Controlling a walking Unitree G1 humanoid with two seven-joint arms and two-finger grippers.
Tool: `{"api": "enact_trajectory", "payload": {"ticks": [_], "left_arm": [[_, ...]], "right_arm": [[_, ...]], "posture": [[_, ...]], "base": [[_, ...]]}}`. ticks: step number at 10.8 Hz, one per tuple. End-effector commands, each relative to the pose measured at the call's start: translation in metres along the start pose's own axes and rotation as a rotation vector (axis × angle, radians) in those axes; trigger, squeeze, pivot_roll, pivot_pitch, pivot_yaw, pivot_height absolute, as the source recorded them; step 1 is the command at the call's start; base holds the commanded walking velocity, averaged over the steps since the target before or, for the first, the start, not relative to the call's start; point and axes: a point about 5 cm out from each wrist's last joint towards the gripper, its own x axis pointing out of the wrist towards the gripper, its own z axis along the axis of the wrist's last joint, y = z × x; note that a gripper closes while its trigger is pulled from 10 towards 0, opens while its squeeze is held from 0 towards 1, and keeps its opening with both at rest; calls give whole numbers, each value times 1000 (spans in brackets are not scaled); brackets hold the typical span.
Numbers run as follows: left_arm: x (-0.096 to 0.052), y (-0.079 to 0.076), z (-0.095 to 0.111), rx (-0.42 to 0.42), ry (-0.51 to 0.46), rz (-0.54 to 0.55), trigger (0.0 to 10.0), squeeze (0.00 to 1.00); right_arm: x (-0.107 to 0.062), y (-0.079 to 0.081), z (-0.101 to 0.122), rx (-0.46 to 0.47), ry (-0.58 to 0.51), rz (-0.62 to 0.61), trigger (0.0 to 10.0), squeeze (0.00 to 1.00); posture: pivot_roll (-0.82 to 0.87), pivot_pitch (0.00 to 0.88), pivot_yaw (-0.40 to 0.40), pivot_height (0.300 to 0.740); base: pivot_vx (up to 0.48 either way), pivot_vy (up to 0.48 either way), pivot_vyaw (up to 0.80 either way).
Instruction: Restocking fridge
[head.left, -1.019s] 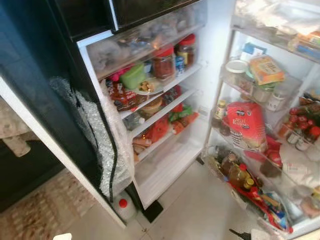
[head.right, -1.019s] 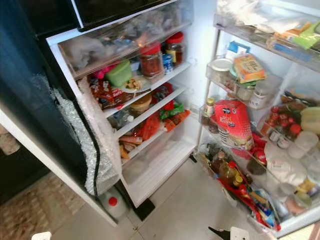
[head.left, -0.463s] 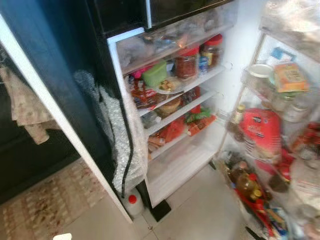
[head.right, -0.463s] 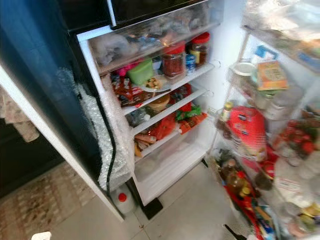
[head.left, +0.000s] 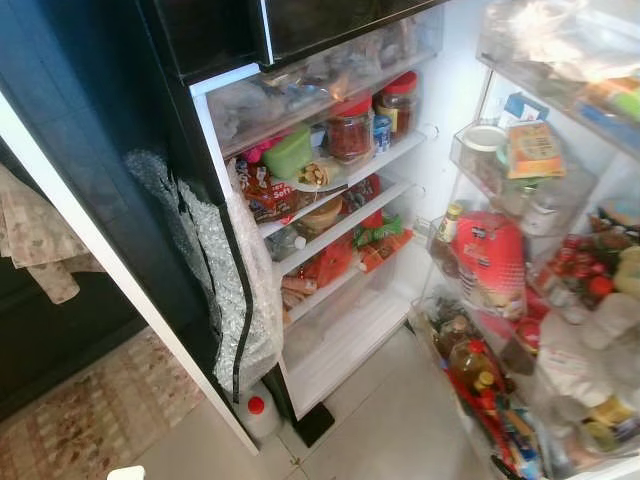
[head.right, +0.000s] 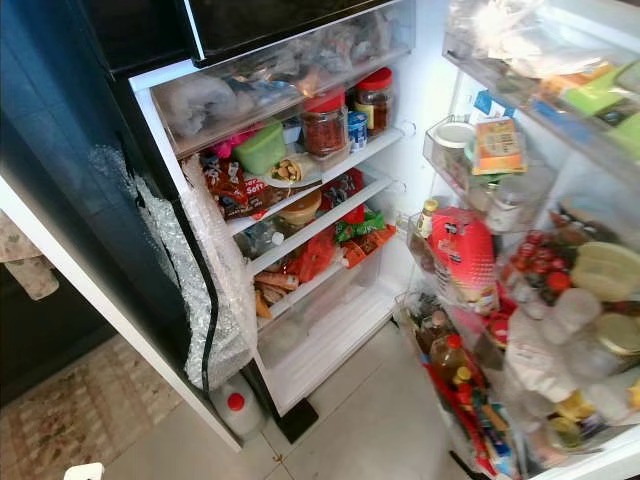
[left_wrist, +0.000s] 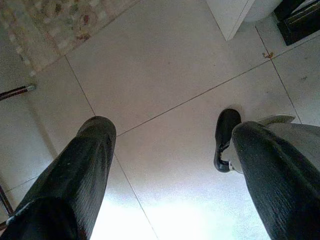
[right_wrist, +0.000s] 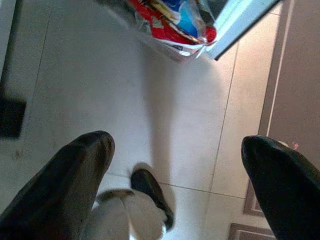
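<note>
Fridge (head.left: 330, 330) stands open, cabinet on the left, door (head.right: 560, 460) swung out to the right. Open room is the wedge of pale tiled floor (head.right: 380, 420) between the cabinet's bottom edge and the door's lower bin.

Cabinet: top clear drawer (head.left: 320, 80) is packed. Upper shelf (head.left: 400, 152) carries two red-lidded jars (head.left: 352, 130), a small blue can between them, a green tub (head.left: 290, 155) and a plate of snacks near its front edge. Middle shelf (head.left: 345, 225) and the one under it are full of red and green packets. Bottom tray (head.left: 350, 335) is bare white.

Door bins: upper bin holds an orange box (head.right: 497, 145) and a white lidded tub; a big red bag (head.right: 462, 255) sits in the mid bin; oil bottles (head.right: 445, 360) and packets crowd the lowest bin, right at its outer edge.

Bubble wrap (head.left: 235, 290) hangs off the cabinet's left front edge. A white jug with red cap (head.left: 255, 410) stands on the floor at that corner, a rug (head.left: 90, 420) further left.

Left gripper (left_wrist: 170, 165) hangs pointing at the floor, fingers spread wide, holding nothing. Right gripper (right_wrist: 180, 170) is the same: fingers wide apart, empty, above tile just beside the door's bottom corner. A robot foot (left_wrist: 226, 140) shows below each.
</note>
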Motion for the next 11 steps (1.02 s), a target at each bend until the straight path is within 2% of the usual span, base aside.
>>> {"api": "enact_trajectory", "payload": {"ticks": [1,2,3,4,5,11], "left_arm": [[-1,6,-2,24,11,10,10000,0],[-1,6,-2,28,11,8,10000,0],[-1,6,-2,29,11,7,10000,0],[-1,6,-2,32,9,6,10000,0],[-1,6,-2,34,8,4,10000,0],[-1,7,-3,41,11,3,10000,0]], "right_arm": [[0,1,-1,-53,17,19,10000,0],[0,5,1,-210,30,103,10000,0],[1,6,1,-263,30,127,10000,0],[1,9,4,-440,31,171,10000,0],[1,11,4,-513,40,210,10000,0],[0,9,1,-526,69,211,10000,0]], "posture": [[-236,0,102,740],[-239,0,103,740],[-241,0,104,740],[-245,0,107,740],[-244,0,106,740],[-241,0,107,740]], "base": [[0,0,0],[0,0,0],[0,0,0],[0,0,0],[0,0,0],[0,0,0]]}}
